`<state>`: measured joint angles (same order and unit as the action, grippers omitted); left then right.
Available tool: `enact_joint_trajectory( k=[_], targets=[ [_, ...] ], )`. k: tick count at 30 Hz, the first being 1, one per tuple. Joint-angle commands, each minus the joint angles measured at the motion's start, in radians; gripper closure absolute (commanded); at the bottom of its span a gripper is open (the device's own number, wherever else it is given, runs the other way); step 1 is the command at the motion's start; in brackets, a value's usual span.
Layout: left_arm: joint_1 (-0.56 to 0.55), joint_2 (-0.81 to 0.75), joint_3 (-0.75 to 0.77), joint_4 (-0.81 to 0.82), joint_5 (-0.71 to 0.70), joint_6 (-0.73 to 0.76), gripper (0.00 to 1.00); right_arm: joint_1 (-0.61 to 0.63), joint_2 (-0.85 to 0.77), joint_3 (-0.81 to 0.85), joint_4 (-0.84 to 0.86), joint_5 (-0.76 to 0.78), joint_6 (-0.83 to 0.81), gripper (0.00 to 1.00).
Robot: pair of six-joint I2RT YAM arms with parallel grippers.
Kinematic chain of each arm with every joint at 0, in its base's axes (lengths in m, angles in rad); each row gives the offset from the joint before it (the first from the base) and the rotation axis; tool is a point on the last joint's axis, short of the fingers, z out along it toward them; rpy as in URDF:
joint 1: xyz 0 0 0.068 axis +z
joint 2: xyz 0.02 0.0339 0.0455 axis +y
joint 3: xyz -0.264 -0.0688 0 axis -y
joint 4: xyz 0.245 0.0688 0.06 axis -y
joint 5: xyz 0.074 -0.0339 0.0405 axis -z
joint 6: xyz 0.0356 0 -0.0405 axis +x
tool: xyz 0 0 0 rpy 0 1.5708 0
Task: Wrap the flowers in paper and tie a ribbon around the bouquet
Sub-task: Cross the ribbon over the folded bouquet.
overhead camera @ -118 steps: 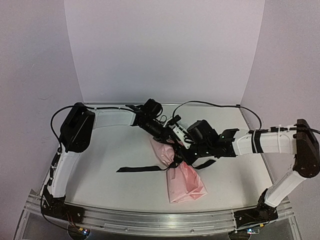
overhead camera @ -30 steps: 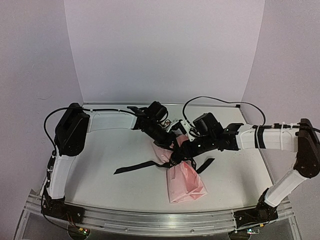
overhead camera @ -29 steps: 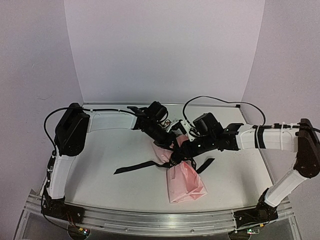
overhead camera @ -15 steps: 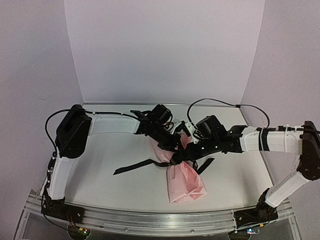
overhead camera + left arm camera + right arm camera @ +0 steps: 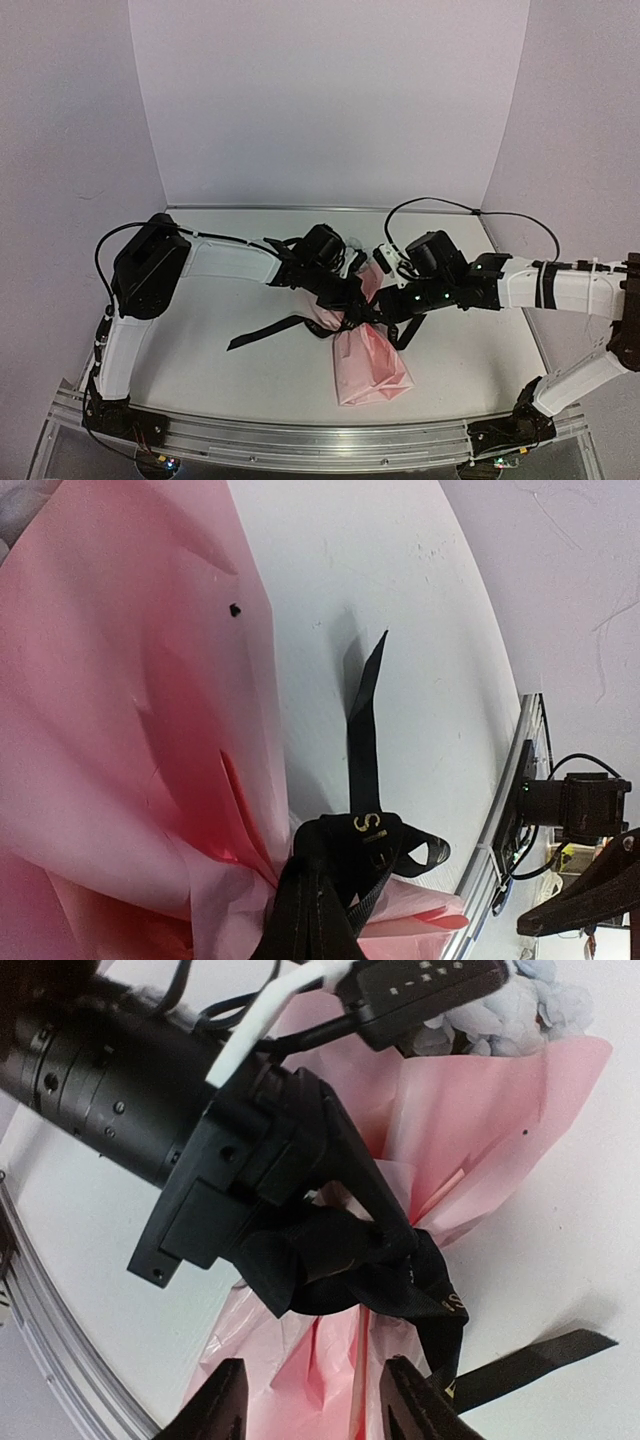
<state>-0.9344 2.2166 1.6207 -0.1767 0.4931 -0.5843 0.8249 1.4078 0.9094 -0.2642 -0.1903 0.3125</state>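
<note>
The bouquet [image 5: 368,362] lies mid-table, a pink paper [image 5: 120,730] cone with its bottom end toward the near edge. Pale blue flowers [image 5: 520,1010] show at its open top. The black ribbon [image 5: 400,1280] is looped and knotted round the cone's neck. One tail [image 5: 268,331] trails left on the table and another [image 5: 406,334] lies to the right. My left gripper [image 5: 392,1228] is shut on the ribbon at the knot. My right gripper [image 5: 318,1402] hangs open just over the paper below the knot, with nothing between its fingers.
A white backdrop [image 5: 320,100] closes off the rear and sides of the table. The metal rail [image 5: 300,440] with the arm bases runs along the near edge. Black cables [image 5: 450,210] loop above the right arm.
My right gripper has opened and let go of the ribbon. Both grippers have shifted slightly right and nearer. The left one keeps its grip at the knot.
</note>
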Motion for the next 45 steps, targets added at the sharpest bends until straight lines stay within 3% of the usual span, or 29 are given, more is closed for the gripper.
enact_joint_trajectory(
  k=[1, 7, 21, 30, 36, 45],
  targets=[
    [0.005, 0.007, 0.023, 0.022, -0.02, -0.011, 1.0, 0.0, -0.013, 0.011, 0.0, -0.047, -0.06, 0.49],
    [0.005, 0.008, 0.027, 0.021, -0.01, 0.0, 1.0, -0.006, 0.035, 0.049, 0.001, 0.015, -0.173, 0.4],
    [0.005, 0.01, 0.044, 0.004, 0.004, 0.021, 1.0, -0.029, 0.162, 0.129, 0.068, 0.048, -0.177, 0.48],
    [0.005, 0.001, 0.038, -0.001, 0.005, 0.032, 1.0, -0.029, 0.188, 0.136, 0.118, 0.051, -0.168, 0.71],
    [0.005, -0.03, 0.015, 0.004, -0.019, 0.038, 1.0, -0.029, 0.175, 0.124, 0.104, 0.066, -0.163, 0.99],
    [0.006, -0.195, -0.129, 0.041, -0.11, 0.054, 1.0, -0.029, 0.053, 0.004, 0.024, 0.195, -0.138, 1.0]
  ],
)
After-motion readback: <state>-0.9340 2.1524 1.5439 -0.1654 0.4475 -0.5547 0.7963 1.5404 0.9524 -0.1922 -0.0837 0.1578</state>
